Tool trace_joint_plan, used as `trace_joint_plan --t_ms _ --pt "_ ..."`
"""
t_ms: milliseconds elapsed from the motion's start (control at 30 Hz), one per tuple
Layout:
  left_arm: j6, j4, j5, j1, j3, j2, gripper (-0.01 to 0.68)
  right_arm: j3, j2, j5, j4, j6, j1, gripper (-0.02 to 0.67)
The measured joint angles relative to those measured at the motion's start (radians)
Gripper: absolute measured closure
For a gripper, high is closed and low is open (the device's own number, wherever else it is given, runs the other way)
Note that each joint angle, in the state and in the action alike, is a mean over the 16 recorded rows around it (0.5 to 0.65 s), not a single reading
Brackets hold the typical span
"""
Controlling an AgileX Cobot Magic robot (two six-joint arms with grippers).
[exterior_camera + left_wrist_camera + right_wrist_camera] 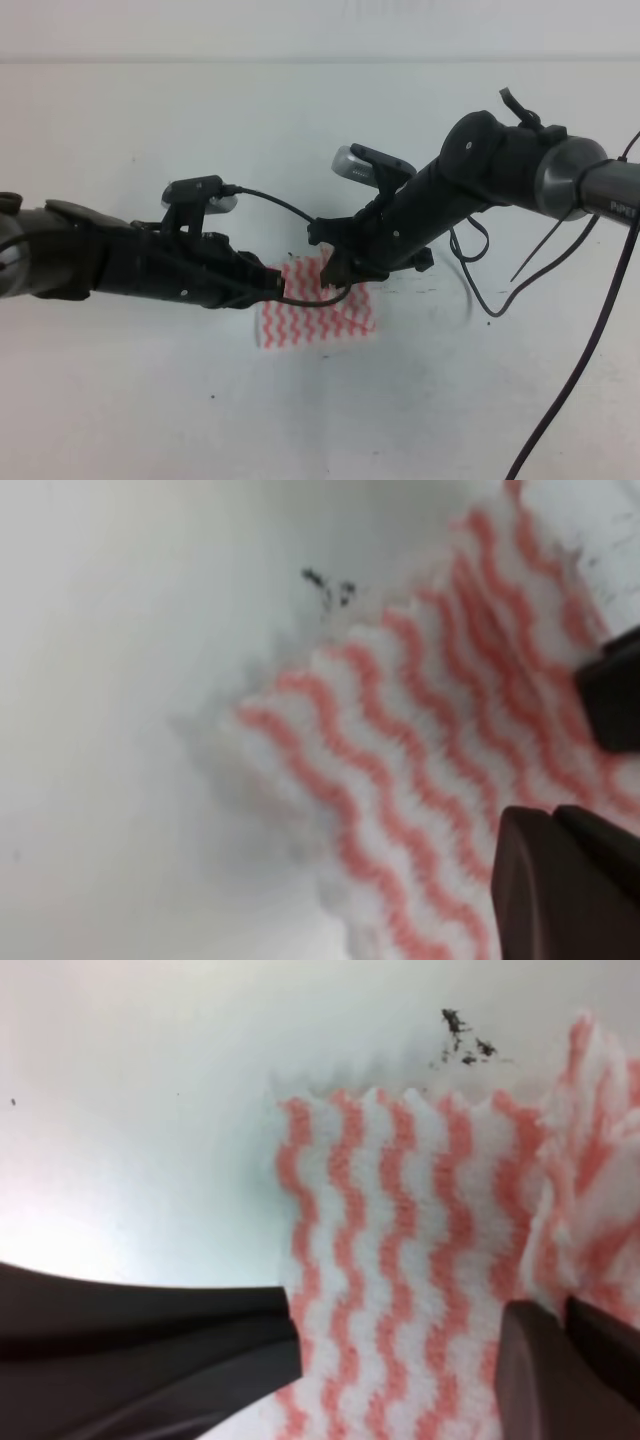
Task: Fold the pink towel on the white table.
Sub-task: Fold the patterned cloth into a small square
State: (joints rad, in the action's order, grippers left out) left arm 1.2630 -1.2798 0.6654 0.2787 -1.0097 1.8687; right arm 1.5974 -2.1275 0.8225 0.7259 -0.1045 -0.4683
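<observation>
legible writing: pale lettering is showing on the right arm's grey forearm tube point(612, 203) at the right edge of the exterior high view; it is cut off by the frame and only something like "piper" is readable. no other labels are readable.

the pink towel point(318, 308) is lying on the white table point(150, 400) near the middle of the exterior high view, with pink-red and white wavy stripes. most of it is lying flat; its far right part is rising off the table as a raised flap under the right arm.

the left hand point(280, 286) is reaching in from the left and is sitting at the towel's left edge. in the left wrist view two dark fingers point(560, 890) are overlapping the striped cloth at the lower right. it is not possible to tell whether this hand is open or clamping the cloth.

the right hand point(338, 268) is reaching in from the right and is sitting over the towel's far edge. in the right wrist view its fingers point(150, 1350) are close together at the lower right, closed on the cloth. the raised flap point(595, 1180) is pinched in the fingertips at the lower right of that view.

a cluster of dark specks point(462, 1040) is lying on the table just beyond the towel's far edge.
</observation>
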Motion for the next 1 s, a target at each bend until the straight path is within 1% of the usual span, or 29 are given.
trace_joint_plan --t_ms 233,533,1000 --pt "-0.011 0.037 0.003 0.000 0.001 0.023 0.677 0.000 0.002 0.000 0.000 -0.001 0.000 0.664" --pt "-0.015 0.037 -0.002 0.000 0.000 0.063 0.677 0.005 0.003 0.013 0.003 -0.002 -0.001 0.664" --pt "-0.016 0.032 -0.006 0.000 0.000 0.073 0.677 0.047 0.004 0.034 0.012 -0.001 -0.022 0.665"
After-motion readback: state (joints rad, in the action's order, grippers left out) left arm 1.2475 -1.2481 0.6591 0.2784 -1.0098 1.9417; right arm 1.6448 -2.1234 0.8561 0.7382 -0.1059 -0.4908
